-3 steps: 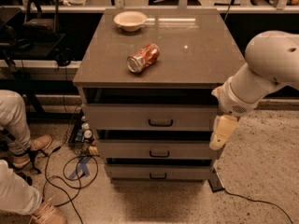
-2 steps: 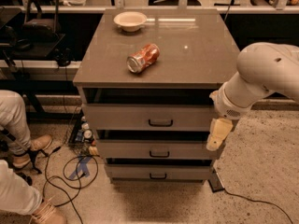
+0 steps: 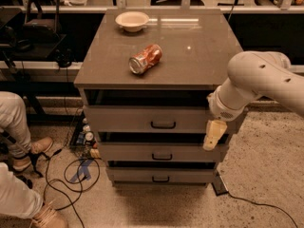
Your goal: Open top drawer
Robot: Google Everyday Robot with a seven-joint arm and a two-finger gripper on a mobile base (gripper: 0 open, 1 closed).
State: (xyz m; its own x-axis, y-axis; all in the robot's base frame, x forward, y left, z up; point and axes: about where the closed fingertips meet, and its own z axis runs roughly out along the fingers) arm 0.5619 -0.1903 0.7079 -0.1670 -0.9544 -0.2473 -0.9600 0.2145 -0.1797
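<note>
Claw (image 3: 214, 135) hangs pointing down before right end of top drawer (image 3: 128, 118), away from its handle (image 3: 163, 125); whether wide or narrow, cannot tell. Can (image 3: 145, 59) lies on tabletop (image 3: 204, 56).

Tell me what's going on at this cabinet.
A robot arm is reaching in from the right toward the cabinet. Its gripper hangs pointing down at the right end of the top drawer, well to the right of the handle, which it is not touching. A can lies on its side on the cabinet, with a bowl near the back edge. A person's legs show at the left.
</note>
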